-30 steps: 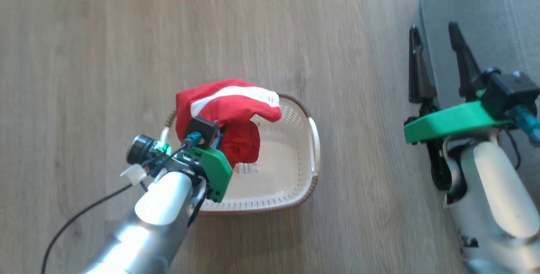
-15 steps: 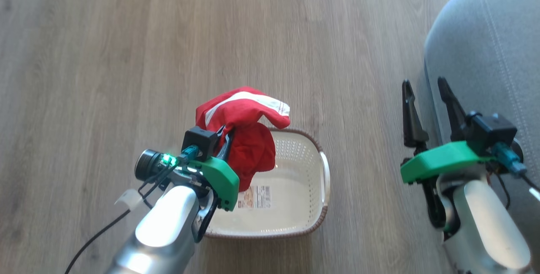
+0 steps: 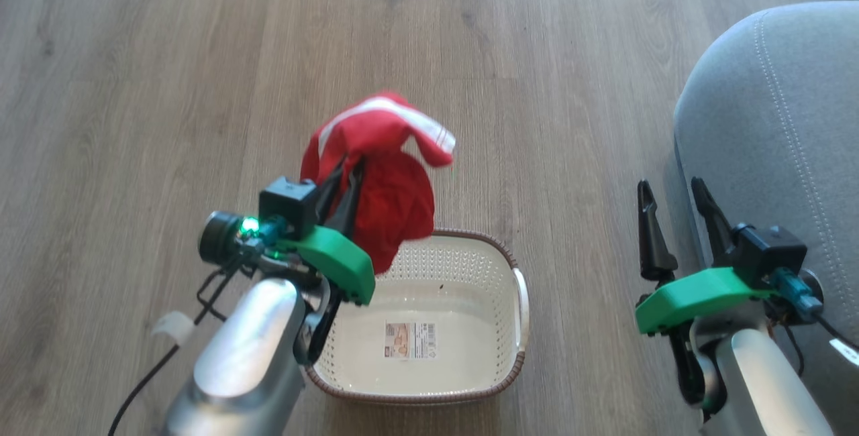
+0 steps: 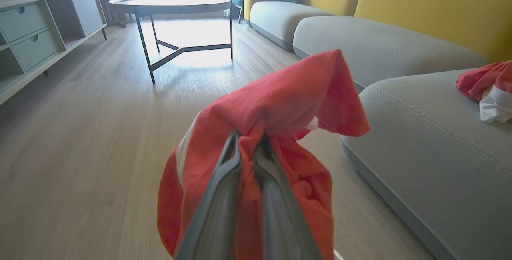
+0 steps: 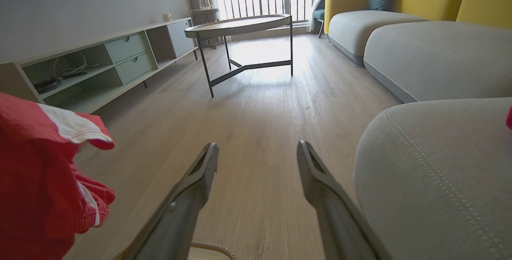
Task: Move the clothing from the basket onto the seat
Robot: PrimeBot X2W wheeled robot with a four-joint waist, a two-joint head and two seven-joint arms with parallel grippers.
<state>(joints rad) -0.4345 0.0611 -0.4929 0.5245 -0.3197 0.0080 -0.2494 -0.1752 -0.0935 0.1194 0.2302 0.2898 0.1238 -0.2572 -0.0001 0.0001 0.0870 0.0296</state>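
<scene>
Pale wood-plank floor [image 3: 134,121] runs under everything. Above it, the red garment [image 3: 382,181], striped in white, hangs bunched in the air at about 11 o'clock from the basket [image 3: 521,302] in the head view. Its lowest fold crosses in front of the basket's far left rim there. The left end effector [image 3: 350,166] has its two dark fingers pressed together, pinching a gathered fold near the top of the cloth, and the rest droops around them.

The basket stands on the floor, and the label sticker [image 3: 410,341] is plain on its cream bottom.

At 3 o'clock from the basket, well apart from it, the right end effector [image 3: 671,184] points toward 12 o'clock with its fingers spread wide. The right wrist view shows bare floor between them. It hovers just beside the rounded corner of the seat [image 3: 772,121], the grey cushion with double stitching at about 2 o'clock from the basket.

In the left wrist view, a second red garment [image 4: 486,86] with white trim lies on the seat at 3 o'clock. Farther off are a round coffee table [image 4: 172,2] at 11 o'clock, a yellow-backed sofa [image 4: 424,8] at 1 o'clock and a low cabinet [image 4: 36,40] at 10 o'clock.
</scene>
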